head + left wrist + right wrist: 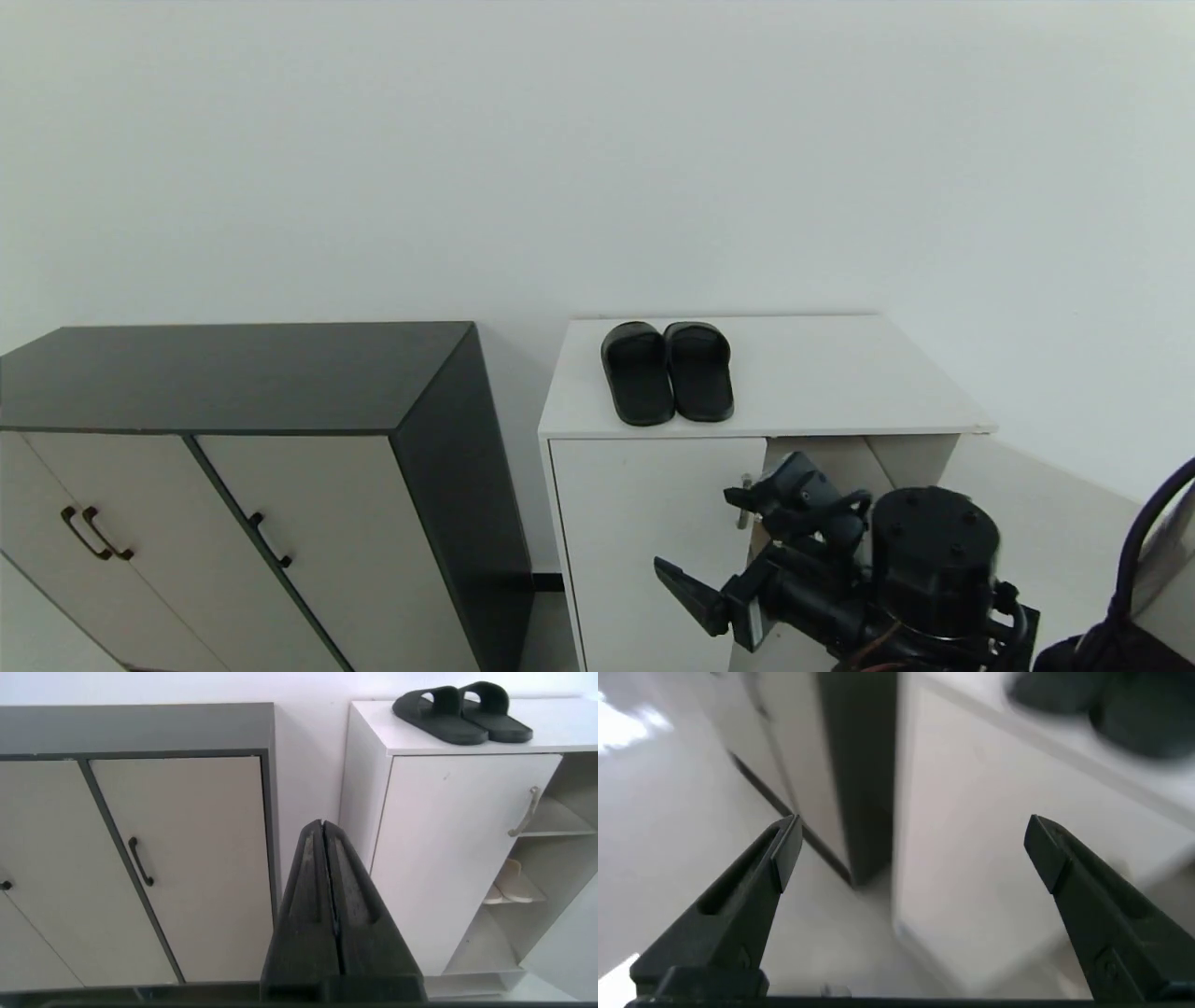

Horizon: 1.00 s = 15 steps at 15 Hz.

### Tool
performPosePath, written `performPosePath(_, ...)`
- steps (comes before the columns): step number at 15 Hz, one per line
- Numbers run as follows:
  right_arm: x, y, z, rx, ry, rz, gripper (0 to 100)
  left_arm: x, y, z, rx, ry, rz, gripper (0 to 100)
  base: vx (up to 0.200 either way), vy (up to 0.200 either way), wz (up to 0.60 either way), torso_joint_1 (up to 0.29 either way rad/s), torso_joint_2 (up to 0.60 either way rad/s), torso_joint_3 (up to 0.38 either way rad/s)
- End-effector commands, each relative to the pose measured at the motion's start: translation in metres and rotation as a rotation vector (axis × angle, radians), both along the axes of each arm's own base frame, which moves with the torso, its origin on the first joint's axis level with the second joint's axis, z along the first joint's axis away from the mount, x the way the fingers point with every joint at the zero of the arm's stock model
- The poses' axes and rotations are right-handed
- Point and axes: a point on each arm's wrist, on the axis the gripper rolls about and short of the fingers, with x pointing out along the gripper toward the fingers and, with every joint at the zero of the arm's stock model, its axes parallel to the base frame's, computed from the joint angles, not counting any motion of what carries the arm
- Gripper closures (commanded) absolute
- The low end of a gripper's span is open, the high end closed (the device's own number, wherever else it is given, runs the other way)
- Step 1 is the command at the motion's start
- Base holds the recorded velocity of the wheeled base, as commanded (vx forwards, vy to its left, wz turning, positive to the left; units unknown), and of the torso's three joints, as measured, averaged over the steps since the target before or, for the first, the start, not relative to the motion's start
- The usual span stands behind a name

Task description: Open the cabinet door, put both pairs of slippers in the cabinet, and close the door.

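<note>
The right gripper's fingers (pixel 738 905) are spread wide with nothing between them, so the right gripper (pixel 912 831) is empty. In the head view it hangs low in front of the white cabinet (pixel 840 373), level with the closed door (pixel 653 532) and not touching it. The left gripper (pixel 323 831) has its two fingers (pixel 308 905) pressed flat together and also grips nothing; it is set back from both cabinets and faces the gap between them. Beyond the grippers, the white cabinet has its left door closed, with a metal handle (pixel 525 812) at the door's inner edge. The compartment to the right of that door stands open and shows its shelves (pixel 561 821). A pale pair of slippers (pixel 512 882) sits inside on a lower shelf. On the cabinet's top, towards its left side, a black pair of slippers (pixel 667 371) lies side by side with the two touching, toes towards the wall (pixel 597 140). To the left, just beside the white cabinet, stands a dark-topped cabinet (pixel 233 373) with pale doors shut and dark handles. Both cabinets back onto the plain wall.
</note>
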Motion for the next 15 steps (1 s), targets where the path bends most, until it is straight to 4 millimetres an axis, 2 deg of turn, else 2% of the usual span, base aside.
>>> performPosePath(1, 0.001, 0.02, 0.05, 0.054, 0.037, -0.152, 0, 0.0, 0.0, 0.0, 0.001, -0.001, 0.002, 100, 0.0, 0.0, 0.0, 0.0, 0.0, 0.0)
performPosePath(3, -0.003, 0.026, 0.083, 0.061, 0.144, -0.252, 0, 0.0, 0.0, 0.0, 0.001, 0.001, 0.002, 100, 0.0, 0.0, 0.0, 0.0, 0.0, 0.0)
performPosePath(5, -0.004, 0.034, 0.099, 0.081, 0.17, -0.347, 0, 0.0, 0.0, 0.0, 0.004, 0.001, -0.001, 100, 0.1, 0.0, 0.0, 0.001, 0.0, 0.001)
performPosePath(11, 0.004, 0.043, 0.088, 0.066, 0.186, -0.4, 0, 0.0, 0.0, 0.0, 0.004, 0.001, -0.001, 100, 0.2, 0.0, 0.0, 0.002, 0.0, 0.004)
performPosePath(14, 0.016, 0.053, 0.074, 0.035, 0.188, -0.438, 0, 0.0, 0.0, 0.0, 0.004, -0.001, -0.001, 100, 0.2, 0.0, 0.0, 0.002, 0.0, 0.006)
performPosePath(15, 0.024, 0.055, 0.066, 0.022, 0.193, -0.459, 0, 0.0, 0.0, 0.0, 0.003, -0.001, -0.001, 100, 0.0, 0.0, 0.0, 0.0, 0.0, 0.0)
